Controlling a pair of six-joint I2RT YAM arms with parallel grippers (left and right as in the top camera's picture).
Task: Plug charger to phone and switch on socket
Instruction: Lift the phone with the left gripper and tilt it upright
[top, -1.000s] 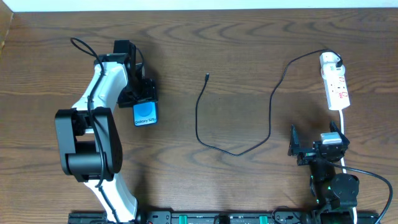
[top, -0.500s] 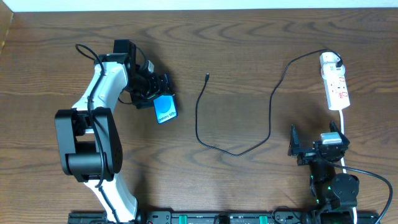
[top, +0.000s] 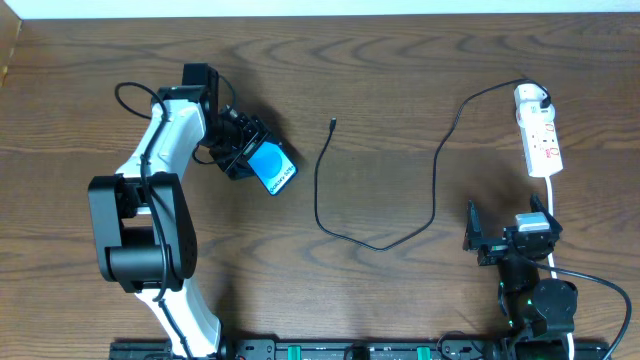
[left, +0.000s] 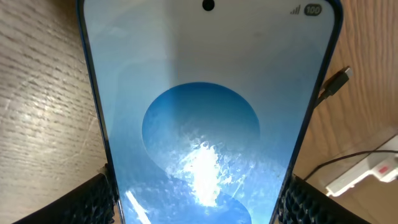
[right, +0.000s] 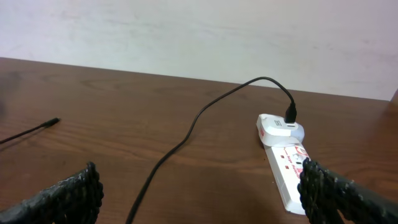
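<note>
Left claw (top: 247, 156) clamps the phone (top: 272, 167) by its side edges, looks slick. Right claw (right: 199, 190) gapes. The charger (top: 436, 190) looks floppy; I'd grab near the tip.

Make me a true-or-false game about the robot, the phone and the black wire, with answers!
1. The left pincer holds the phone. True.
2. The tip of the black wire is plugged into the phone. False: the tip lies on the table, apart from the phone.
3. The wire's other end is plugged in at the power strip. True.
4. The right pincer squeezes the power strip. False: it is open, empty and apart from the strip.
5. The phone screen is dark. False: it glows blue.
</note>
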